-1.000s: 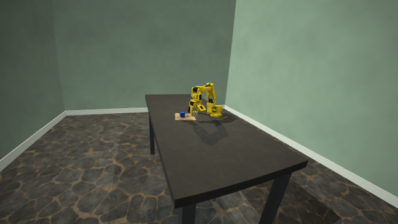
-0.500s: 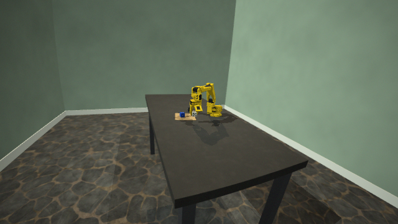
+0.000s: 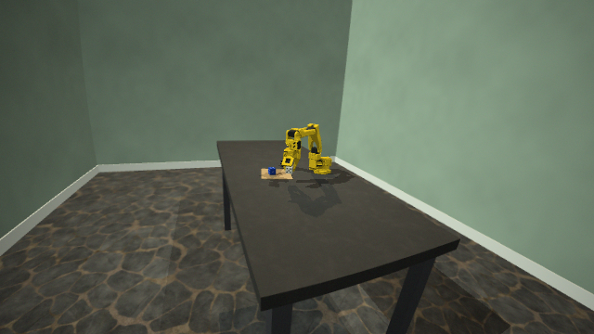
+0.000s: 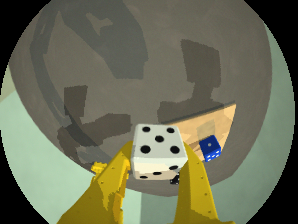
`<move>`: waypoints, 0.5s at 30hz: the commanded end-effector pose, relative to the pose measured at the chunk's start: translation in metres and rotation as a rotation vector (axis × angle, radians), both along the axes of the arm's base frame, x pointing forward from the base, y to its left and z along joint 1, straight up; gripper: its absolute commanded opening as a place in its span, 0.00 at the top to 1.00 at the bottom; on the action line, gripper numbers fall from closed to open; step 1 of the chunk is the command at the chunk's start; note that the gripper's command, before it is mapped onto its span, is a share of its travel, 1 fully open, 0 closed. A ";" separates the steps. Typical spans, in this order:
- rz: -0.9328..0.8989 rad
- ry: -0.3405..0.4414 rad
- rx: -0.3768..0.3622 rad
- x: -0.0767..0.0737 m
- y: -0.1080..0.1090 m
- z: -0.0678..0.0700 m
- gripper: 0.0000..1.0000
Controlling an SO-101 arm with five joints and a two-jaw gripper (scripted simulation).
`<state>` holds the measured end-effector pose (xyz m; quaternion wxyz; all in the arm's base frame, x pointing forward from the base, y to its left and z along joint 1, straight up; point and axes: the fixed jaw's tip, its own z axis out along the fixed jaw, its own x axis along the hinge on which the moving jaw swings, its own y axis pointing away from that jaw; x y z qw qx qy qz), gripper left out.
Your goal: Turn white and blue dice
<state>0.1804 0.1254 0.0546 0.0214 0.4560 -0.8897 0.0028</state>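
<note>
Yellow, blocky fingers of the gripper [image 4: 156, 185] are clamped on the white die [image 4: 157, 151], a rounded-edge cube with black pips; we read 5 pips on the face toward the wrist camera and 3 on the lower face. In the exterior view we see the white die [image 3: 289, 170] at the right edge of the flat tan mat [image 3: 266, 174]. We find the blue die [image 3: 272, 171] resting on the mat, apart from the white die. Both sit on the dark matte table [image 3: 334, 223].
</note>
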 end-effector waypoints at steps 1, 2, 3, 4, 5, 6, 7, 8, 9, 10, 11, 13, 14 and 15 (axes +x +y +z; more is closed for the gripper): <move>-0.147 -0.065 0.043 0.006 0.006 0.015 1.00; -0.179 -0.065 0.043 0.007 0.006 0.015 1.00; -0.209 -0.065 0.043 0.007 0.006 0.015 1.00; -0.237 -0.065 0.043 0.007 0.006 0.015 1.00; -0.263 -0.065 0.043 0.007 0.006 0.015 1.00; -0.263 -0.065 0.043 0.007 0.006 0.015 1.00; -0.263 -0.065 0.043 0.007 0.006 0.015 1.00; -0.287 -0.065 0.042 0.007 0.006 0.015 1.00; -0.308 -0.065 0.042 0.007 0.006 0.015 1.00; -0.328 -0.065 0.042 0.007 0.007 0.015 1.00; -0.344 -0.065 0.042 0.008 0.007 0.015 1.00; -0.372 -0.065 0.042 0.008 0.007 0.015 1.00; -0.382 -0.065 0.042 0.008 0.007 0.015 1.00; -0.391 -0.065 0.042 0.008 0.007 0.015 1.00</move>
